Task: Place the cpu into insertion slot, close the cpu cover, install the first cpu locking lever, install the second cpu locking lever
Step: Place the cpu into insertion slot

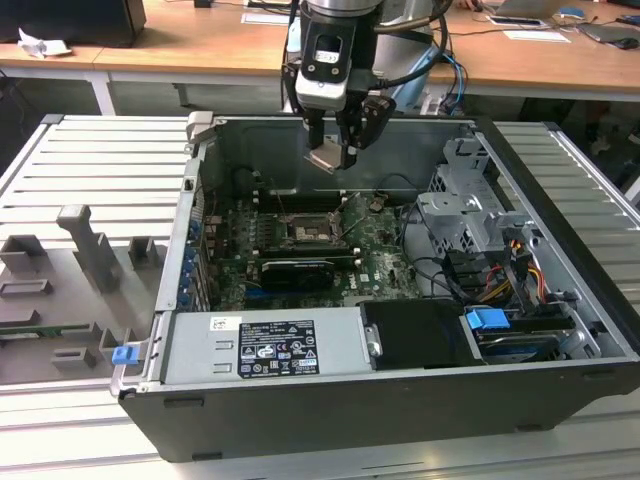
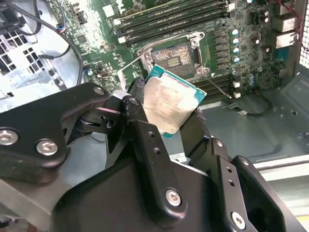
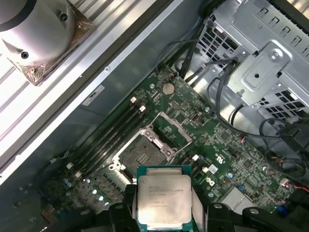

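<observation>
cpu (image 2: 170,104) in gripper (image 2: 169,107) above motherboard (image 2: 241,67)

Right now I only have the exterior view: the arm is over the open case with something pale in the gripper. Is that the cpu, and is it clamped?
Observer: Yes. In both wrist views the gripper is shut on the cpu, with its fingers on two opposite edges.
Operator: Socket free?
Observer: In the first wrist view the insertion slot shows a bare contact field, with no chip in it.
Operator: Which face is up?
Observer: The dull metal top faces both wrist cameras, with a green rim showing around it.
</observation>
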